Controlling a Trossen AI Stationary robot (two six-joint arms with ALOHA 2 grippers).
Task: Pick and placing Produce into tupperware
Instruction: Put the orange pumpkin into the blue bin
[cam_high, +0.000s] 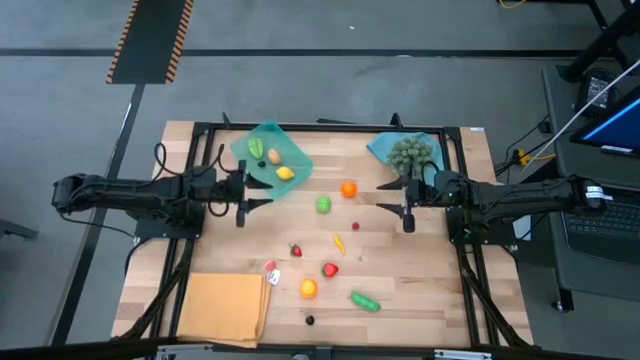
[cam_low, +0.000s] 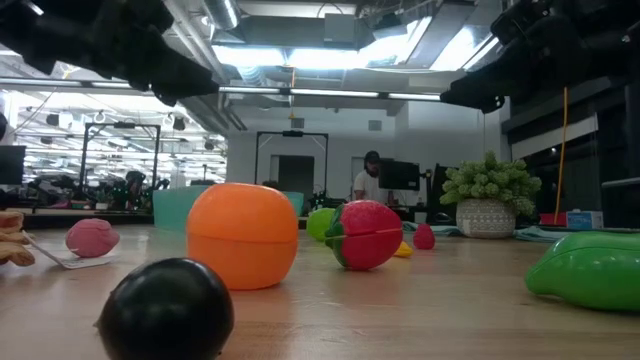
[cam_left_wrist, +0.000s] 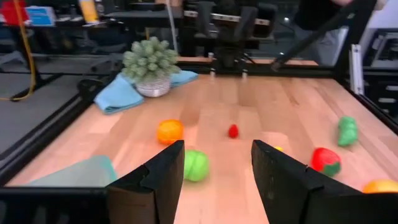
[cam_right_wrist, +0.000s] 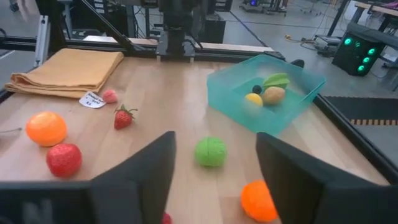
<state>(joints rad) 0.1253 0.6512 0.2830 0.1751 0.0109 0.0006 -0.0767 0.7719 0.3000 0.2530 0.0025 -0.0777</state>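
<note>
The teal tupperware (cam_high: 262, 140) sits at the far left of the table, tilted, with yellow, green and tan produce (cam_right_wrist: 264, 93) inside. More produce lies loose on the wood: an orange piece (cam_high: 348, 188), a green ball (cam_high: 323, 205), a strawberry (cam_high: 296, 250), a red piece (cam_high: 330, 269), a green pod (cam_high: 365, 301) and a dark berry (cam_high: 310, 320). My left gripper (cam_high: 240, 203) hovers open beside the tupperware's near edge, fingers level (cam_left_wrist: 217, 152). My right gripper (cam_high: 407, 208) hovers open at the right, facing it (cam_right_wrist: 214, 140). Neither has anything between its fingers.
A bushy grey-green plant (cam_high: 413, 153) stands on a blue cloth (cam_high: 385, 148) at the far right. A folded orange-tan mat (cam_high: 225, 308) lies at the near left, with a pink piece and a white tag (cam_high: 272, 270) beside it. A black frame (cam_high: 330, 127) rims the table.
</note>
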